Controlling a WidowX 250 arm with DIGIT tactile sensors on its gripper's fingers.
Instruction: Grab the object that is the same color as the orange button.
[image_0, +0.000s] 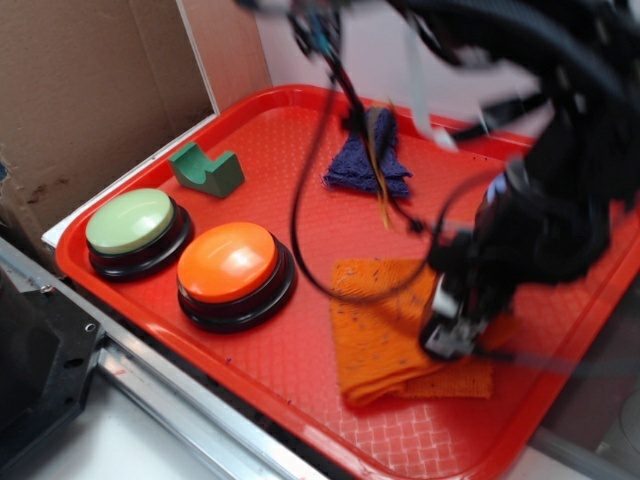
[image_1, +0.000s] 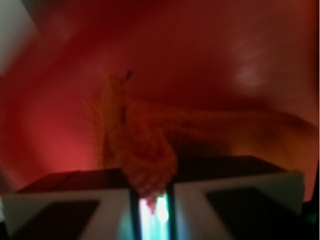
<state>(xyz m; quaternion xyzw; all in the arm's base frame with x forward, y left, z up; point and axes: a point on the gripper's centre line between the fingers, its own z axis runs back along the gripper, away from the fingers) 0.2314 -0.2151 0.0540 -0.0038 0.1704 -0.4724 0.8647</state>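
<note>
The object, a folded orange cloth (image_0: 385, 335) with dark flecks, lies on the red tray (image_0: 300, 150) toward the front right. My gripper (image_0: 455, 335) is down on the cloth's right part, blurred in the exterior view. In the wrist view a bunched fold of the orange cloth (image_1: 145, 155) is pinched between the two nearly closed fingers (image_1: 80, 210), so the gripper (image_1: 151, 200) is shut on it. The orange button (image_0: 228, 262), a glossy dome on a black base, sits to the left of the cloth.
A pale green dome button (image_0: 130, 222) stands at the tray's left. A green block (image_0: 207, 170) lies behind it. A dark purple cloth (image_0: 370, 155) sits at the back with black cables hanging over it. A cardboard wall (image_0: 90, 90) rises on the left.
</note>
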